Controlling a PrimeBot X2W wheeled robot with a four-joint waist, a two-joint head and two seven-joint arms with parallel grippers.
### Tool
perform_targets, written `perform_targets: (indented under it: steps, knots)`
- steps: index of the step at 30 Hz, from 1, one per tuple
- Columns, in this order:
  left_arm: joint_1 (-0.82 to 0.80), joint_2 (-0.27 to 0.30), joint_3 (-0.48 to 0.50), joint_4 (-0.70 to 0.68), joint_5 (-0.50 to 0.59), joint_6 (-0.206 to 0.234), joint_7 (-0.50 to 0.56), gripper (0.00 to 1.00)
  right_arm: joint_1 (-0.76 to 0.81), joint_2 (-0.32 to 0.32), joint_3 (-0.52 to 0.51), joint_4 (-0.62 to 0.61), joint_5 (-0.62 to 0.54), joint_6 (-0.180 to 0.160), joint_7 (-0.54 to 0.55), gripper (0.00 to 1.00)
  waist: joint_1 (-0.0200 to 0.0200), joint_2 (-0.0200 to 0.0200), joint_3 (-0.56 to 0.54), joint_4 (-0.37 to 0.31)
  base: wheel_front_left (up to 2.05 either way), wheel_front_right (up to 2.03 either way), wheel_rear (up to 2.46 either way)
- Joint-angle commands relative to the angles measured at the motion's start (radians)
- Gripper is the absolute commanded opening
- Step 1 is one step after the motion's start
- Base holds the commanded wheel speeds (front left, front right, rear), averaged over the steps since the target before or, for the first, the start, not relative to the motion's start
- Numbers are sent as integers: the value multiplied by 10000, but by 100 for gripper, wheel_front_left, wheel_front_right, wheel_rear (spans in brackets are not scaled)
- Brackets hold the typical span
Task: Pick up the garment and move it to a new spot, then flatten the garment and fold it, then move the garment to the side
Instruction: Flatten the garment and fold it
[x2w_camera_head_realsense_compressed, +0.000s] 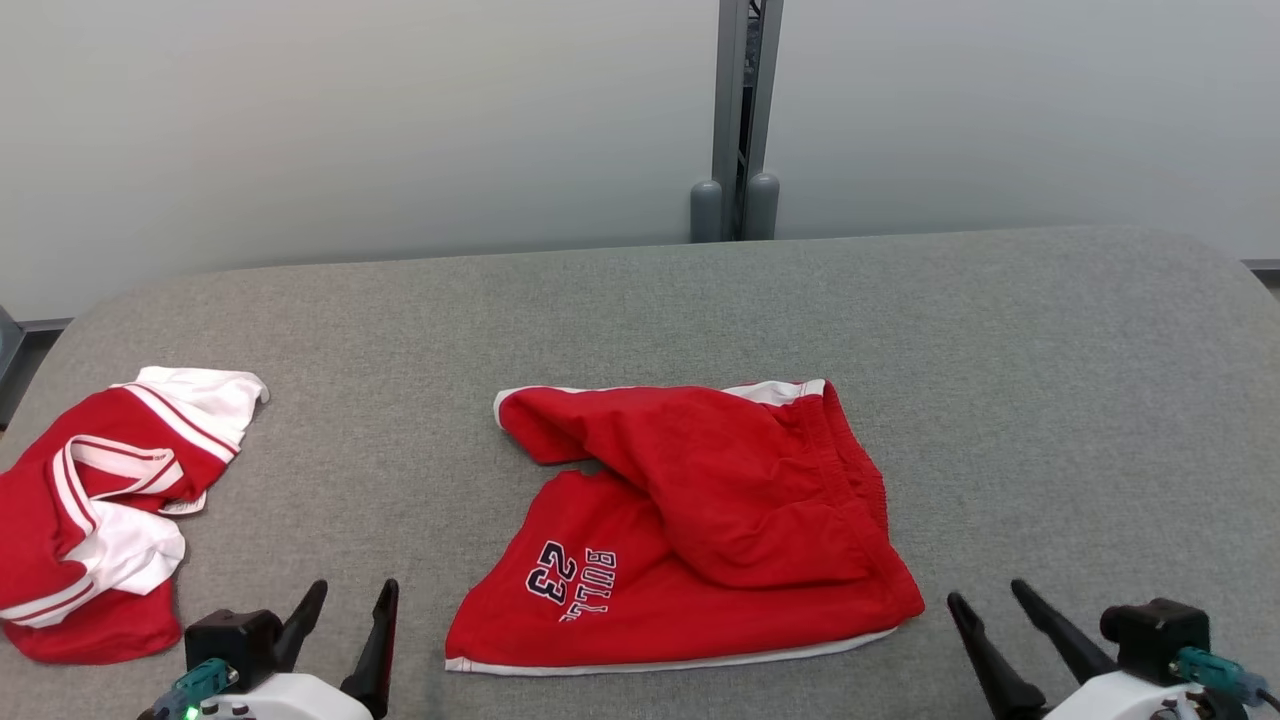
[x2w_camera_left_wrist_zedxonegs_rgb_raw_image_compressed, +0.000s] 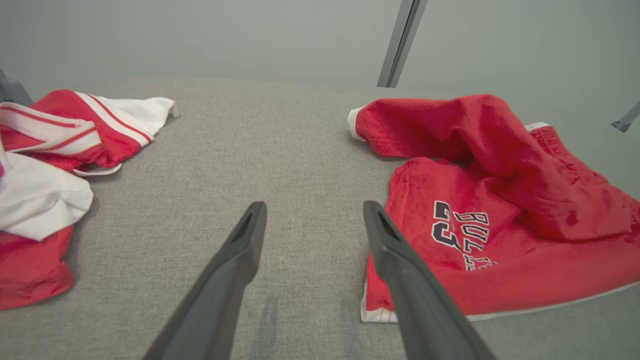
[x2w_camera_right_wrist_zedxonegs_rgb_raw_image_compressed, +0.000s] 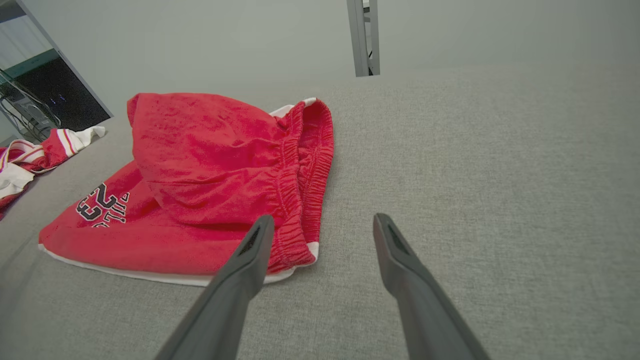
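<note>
The garment (x2w_camera_head_realsense_compressed: 700, 520) is a pair of red shorts with white trim and a dark printed number. It lies rumpled in the middle of the grey table, one leg folded over the other. The left wrist view has the shorts (x2w_camera_left_wrist_zedxonegs_rgb_raw_image_compressed: 500, 215) at its right, the right wrist view has them (x2w_camera_right_wrist_zedxonegs_rgb_raw_image_compressed: 200, 185) at its left. My left gripper (x2w_camera_head_realsense_compressed: 350, 605) is open near the front edge, left of the shorts and apart from them. Open too, my right gripper (x2w_camera_head_realsense_compressed: 990, 600) hovers just right of the waistband corner. Nothing is between either pair of fingers.
A second red and white garment (x2w_camera_head_realsense_compressed: 100, 500) lies crumpled at the table's left edge. The grey fabric table (x2w_camera_head_realsense_compressed: 1050, 400) has bare room on the right and at the back. A grey post (x2w_camera_head_realsense_compressed: 738, 120) stands behind the table against pale wall panels.
</note>
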Motion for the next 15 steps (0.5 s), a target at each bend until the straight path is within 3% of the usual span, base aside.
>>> perform_targets:
  steps: [1,6,15]
  knots:
    - [33,46,-28,13,-130,-72,243,100,99,-152,168,52,199,2,218,100,1,0,44,24,0,0,0]
    - [93,221,-417,62,-494,-270,1622,100,-251,-444,940,390,550,2,824,100,1,0,301,37,0,0,0]
    - [61,522,-816,53,-696,-325,3089,100,-1285,-396,1740,1287,97,2,708,100,1,0,682,20,0,0,0]
